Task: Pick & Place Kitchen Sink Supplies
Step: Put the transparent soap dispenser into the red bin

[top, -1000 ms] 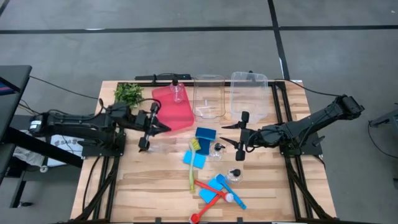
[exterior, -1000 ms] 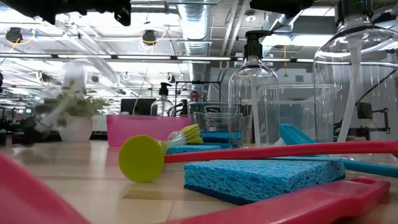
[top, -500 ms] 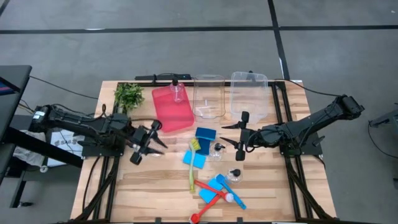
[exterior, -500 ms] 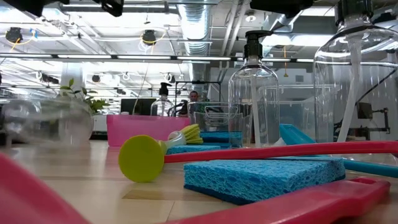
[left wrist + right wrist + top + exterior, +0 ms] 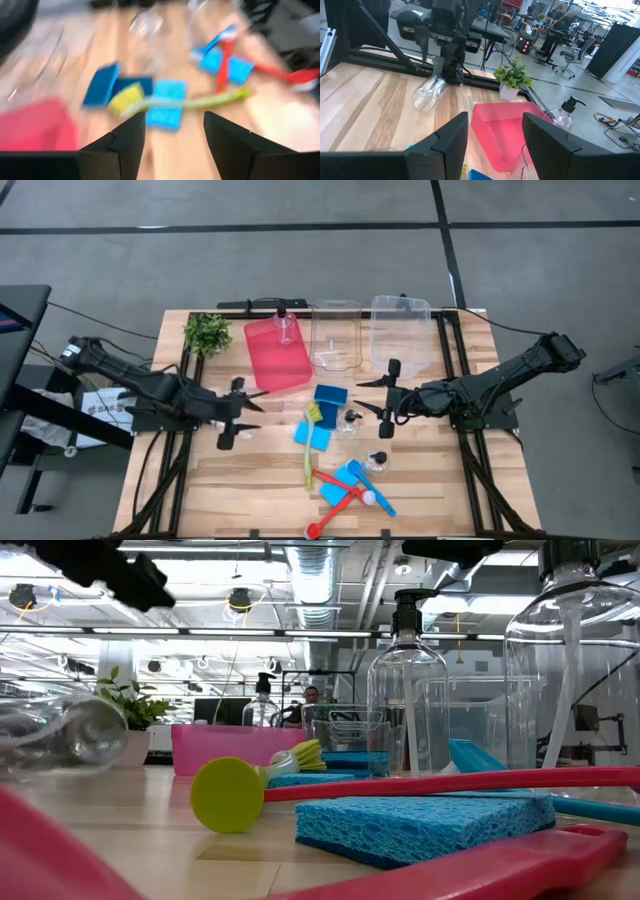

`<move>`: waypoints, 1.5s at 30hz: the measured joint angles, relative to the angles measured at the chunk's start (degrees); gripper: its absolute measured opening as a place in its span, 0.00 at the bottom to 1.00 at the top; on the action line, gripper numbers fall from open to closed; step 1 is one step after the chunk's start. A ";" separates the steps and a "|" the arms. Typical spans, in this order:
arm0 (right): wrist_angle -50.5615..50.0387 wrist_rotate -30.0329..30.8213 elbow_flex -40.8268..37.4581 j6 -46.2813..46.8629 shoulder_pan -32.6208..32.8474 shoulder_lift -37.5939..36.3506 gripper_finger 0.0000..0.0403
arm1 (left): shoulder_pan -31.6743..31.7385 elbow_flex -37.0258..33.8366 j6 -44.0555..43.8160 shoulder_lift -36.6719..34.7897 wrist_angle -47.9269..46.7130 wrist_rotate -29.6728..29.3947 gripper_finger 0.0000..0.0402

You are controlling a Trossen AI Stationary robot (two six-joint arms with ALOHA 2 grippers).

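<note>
Low view: a clear bottle (image 5: pixel 62 734) lies on its side at the table's 9 o'clock edge, long axis roughly 9-to-3. It looks empty, so probably light, smooth, slippery and prone to rolling; a grip across the mid-body seems safest.

Right wrist view: the bottle sits just below the left gripper (image 5: pixel 431 54); I cannot tell whether they touch, nor which end carries the pump.

High view: the left gripper's fingers are spread. The right gripper (image 5: pixel 386 406) waits at 3 o'clock, released.

Left wrist view: nothing sits between the fingers (image 5: pixel 129 140).
</note>
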 joint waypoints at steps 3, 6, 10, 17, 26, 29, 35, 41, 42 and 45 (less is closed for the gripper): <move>0.02 0.00 0.00 0.00 0.00 0.00 0.45 | -1.44 3.57 -5.47 0.08 -9.23 -1.36 0.50; 0.04 0.00 0.00 0.00 0.01 -0.01 0.45 | -2.97 6.52 -12.59 0.11 -16.79 -1.13 0.48; 0.02 0.00 0.01 0.85 0.02 0.01 0.45 | -5.11 8.70 -22.40 0.11 -25.80 2.13 0.45; -0.04 0.00 0.00 1.85 0.02 -0.01 0.45 | -6.44 8.80 -38.80 0.13 -38.84 11.87 0.39; -0.04 -0.01 0.00 1.99 0.01 0.01 0.45 | -6.44 8.24 -45.01 0.30 -49.83 14.35 0.32; -0.04 -0.02 0.01 1.97 0.00 -0.01 0.45 | -6.44 6.41 -45.04 1.21 -50.04 14.35 0.32; -0.04 -0.02 0.00 1.98 0.01 -0.01 0.45 | -6.44 4.49 -44.73 6.53 -48.08 14.10 0.35; -0.02 -0.02 -0.01 1.97 0.02 -0.01 0.45 | -6.42 4.45 -43.11 13.96 -47.56 13.98 0.39; -0.02 -0.02 0.01 1.97 0.02 0.00 0.45 | -6.42 4.45 -42.38 15.26 -47.48 13.96 0.40; 0.01 -0.02 -0.01 1.97 0.00 0.00 0.45 | -6.42 4.45 -40.68 18.59 -47.24 13.89 0.42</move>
